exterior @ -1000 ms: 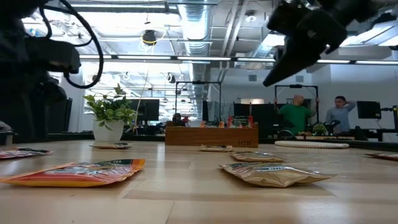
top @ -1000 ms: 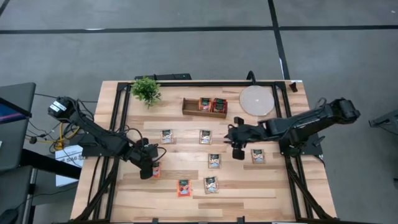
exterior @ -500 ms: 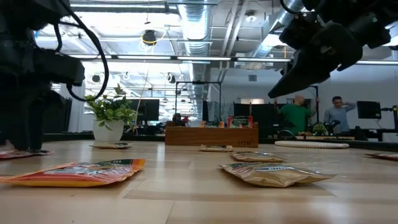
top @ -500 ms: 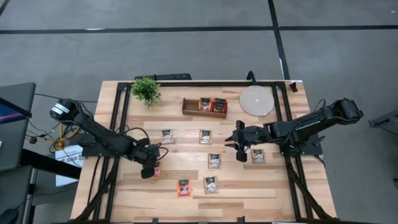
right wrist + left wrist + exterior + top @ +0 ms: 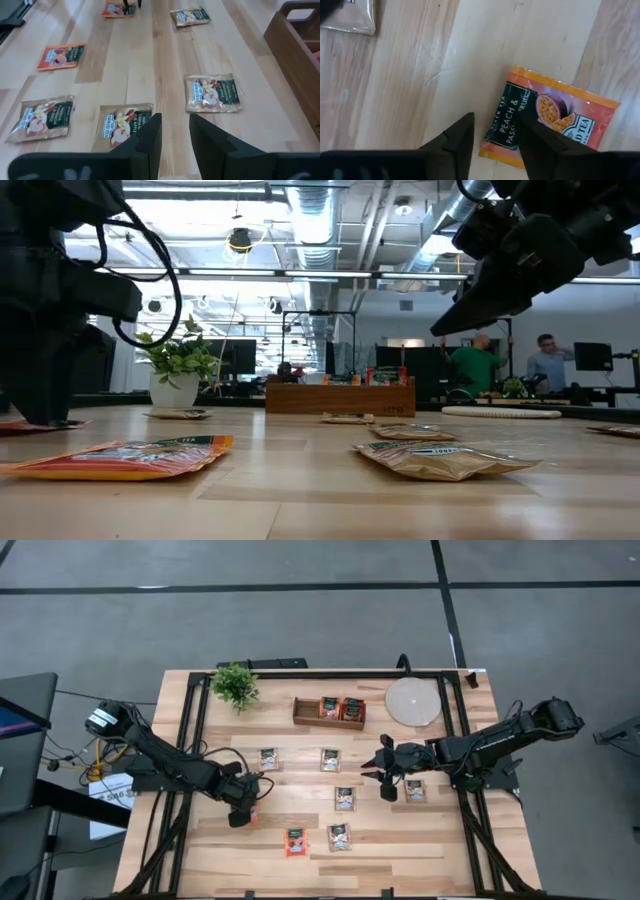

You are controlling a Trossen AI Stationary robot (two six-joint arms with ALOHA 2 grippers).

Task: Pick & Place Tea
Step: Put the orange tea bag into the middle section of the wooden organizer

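My left gripper [image 5: 243, 812] [image 5: 494, 120] is open and low over a red-orange tea sachet [image 5: 560, 115] [image 5: 252, 814] that lies flat near the table's left side. One finger stands over the sachet's dark band, the other over bare wood beside it. My right gripper [image 5: 388, 780] [image 5: 175, 117] is open and hovers above the table's middle right, touching nothing. It is between two pale sachets [image 5: 345, 798] [image 5: 415, 790]. Several more sachets lie flat on the wood [image 5: 268, 759] [image 5: 330, 759] [image 5: 296, 841] [image 5: 340, 837]. My left gripper comes at the red-orange sachet from above, pointing down. One finger [image 5: 535, 145] is over the dark band end [image 5: 507, 127]. I cannot tell whether it touches the sachet, which lies flat on the table.
A brown wooden tray [image 5: 308, 712] holding red sachets stands at the far middle. A round pale disc [image 5: 412, 702] lies to its right and a potted plant [image 5: 235, 685] at the far left. Bare wood lies along the near edge. People stand in the room behind [image 5: 470, 365].
My left gripper has come down onto the spot over the red-orange sachet, shifting slightly toward the table's right. My right gripper has drifted a little toward the right and near edges, then held. No sachet has moved.
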